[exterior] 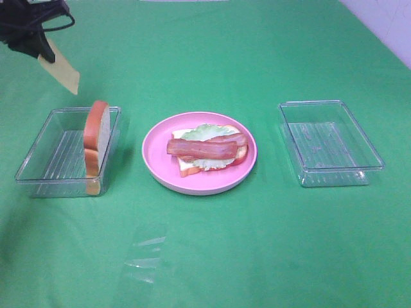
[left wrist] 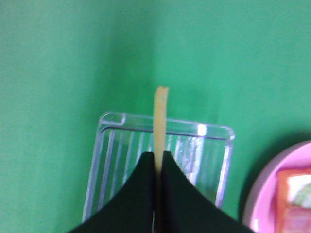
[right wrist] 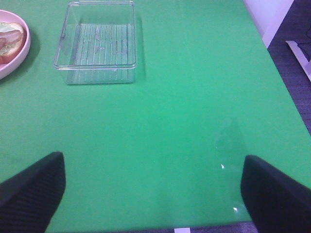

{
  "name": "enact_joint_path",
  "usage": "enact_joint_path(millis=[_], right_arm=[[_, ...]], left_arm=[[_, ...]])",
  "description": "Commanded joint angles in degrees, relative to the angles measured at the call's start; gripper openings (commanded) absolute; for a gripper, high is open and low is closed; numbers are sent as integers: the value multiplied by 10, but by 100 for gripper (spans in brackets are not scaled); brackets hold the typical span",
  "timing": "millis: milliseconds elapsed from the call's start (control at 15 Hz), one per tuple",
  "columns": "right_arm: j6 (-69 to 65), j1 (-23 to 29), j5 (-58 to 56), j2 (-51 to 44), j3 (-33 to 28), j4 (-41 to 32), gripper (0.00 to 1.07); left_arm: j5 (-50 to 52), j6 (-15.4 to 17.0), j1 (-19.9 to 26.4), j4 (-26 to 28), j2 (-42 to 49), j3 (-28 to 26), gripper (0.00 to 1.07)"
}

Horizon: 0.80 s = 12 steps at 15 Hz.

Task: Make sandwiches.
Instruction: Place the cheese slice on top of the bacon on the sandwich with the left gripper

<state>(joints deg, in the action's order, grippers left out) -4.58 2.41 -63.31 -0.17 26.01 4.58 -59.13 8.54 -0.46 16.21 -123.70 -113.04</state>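
We saw the black fingers (left wrist: 177,194) of the left gripper (left wrist: 158,158) pinched on a thin yellow cheese square (left wrist: 160,121), which hung edge-on in the air at the far left, above the clear plastic tray (exterior: 38,154) holding one upright white bread slice with an orange-brown crust (exterior: 96,136). The right gripper (right wrist: 150,187) hovered near the table's right edge with its fingers spread wide and nothing between them. In the middle, on the green tablecloth (exterior: 257,256), a round pink plate (exterior: 154,151) bore a bread slice (exterior: 187,168), a pale green lettuce leaf (exterior: 209,132) and red-brown bacon strips (exterior: 205,147), with a second clear tray (exterior: 331,142) standing right of it.
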Motion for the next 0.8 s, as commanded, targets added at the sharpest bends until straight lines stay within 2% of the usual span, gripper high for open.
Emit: enact_joint_path(millis=[67,200,400,533,800], right_arm=[[5,-2,2,-15,-2,0,95],[5,-2,2,-15,-2,0,95],[5,-2,2,-15,-2,0,95],[5,-2,2,-15,-2,0,95],[5,-2,2,-15,-2,0,95]], left_arm=[[-5,-12,-13,38,17,-28,0],[-1,-12,-37,53,18,-49,0],[33,-13,-89,79,17,-52,0],[62,-15,-138,112,10,-52,0],[68,-42,-205,166,-18,-52,0]])
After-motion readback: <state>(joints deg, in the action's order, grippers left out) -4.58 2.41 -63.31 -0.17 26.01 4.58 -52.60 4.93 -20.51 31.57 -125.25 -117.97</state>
